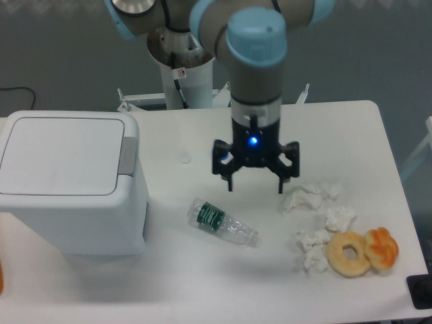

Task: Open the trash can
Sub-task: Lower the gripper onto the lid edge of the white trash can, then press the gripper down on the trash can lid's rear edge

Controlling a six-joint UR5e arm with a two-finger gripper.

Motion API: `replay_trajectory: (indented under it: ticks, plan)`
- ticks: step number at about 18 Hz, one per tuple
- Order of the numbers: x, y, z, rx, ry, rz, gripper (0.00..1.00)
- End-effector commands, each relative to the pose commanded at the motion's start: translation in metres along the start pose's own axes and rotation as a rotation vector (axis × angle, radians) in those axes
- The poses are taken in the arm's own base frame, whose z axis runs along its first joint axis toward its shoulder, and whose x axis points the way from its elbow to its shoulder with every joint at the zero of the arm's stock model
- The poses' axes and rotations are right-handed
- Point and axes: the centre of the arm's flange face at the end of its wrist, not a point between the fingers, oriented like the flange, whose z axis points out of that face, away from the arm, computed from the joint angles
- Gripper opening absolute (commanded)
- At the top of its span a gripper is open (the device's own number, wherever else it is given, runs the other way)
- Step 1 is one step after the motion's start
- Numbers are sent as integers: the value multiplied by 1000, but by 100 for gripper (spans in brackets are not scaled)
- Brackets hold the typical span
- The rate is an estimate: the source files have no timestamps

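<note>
Camera view: white trash can point(67, 182) sits closed at the bench's point(223, 283) left edge. Right of it, well apart, the pincer point(255, 181) hangs spread wide, empty. Rigid, light plastic; press the grey tab point(128, 154).

Bottle point(223, 223) between gripper point(256, 181) and trash can point(71, 182)

Plastic, paper and matt surfaces on a white table

The large boxy white plastic trash can point(71, 185) looks smooth with a soft sheen, its grey push tab point(128, 155) matt. The crushed clear plastic bottle point(223, 222) is glossy and wears a green label. The crumpled white paper tissues point(317, 219) look soft and rough. The black two-finger gripper point(256, 185) looks like matt metal or plastic below the arm's smooth grey and glossy light-blue casing point(255, 50). The white table top point(202, 283) is smooth and matt.
</note>
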Motion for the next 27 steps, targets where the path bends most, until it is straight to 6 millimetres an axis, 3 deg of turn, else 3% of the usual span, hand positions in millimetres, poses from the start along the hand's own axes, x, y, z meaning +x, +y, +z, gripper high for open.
replay_trajectory:
  ticks: [1, 2, 6, 9, 13, 17, 22, 27]
  plan:
    - [4, 0, -8, 18, 12, -21, 30]
    - [9, 0, -15, 35, 25, -36, 21]
    - [41, -5, -31, 76, 78, -33, 8]
    - [73, -6, -27, 75, 144, -72, 0]
    - [100, -5, -21, 94, 276, -69, 0]
    - [102, -2, -26, 94, 290, -84, 0]
    - [107, 19, -26, 79, 302, -93, 0]
    - [114, 22, -27, 77, 316, -92, 0]
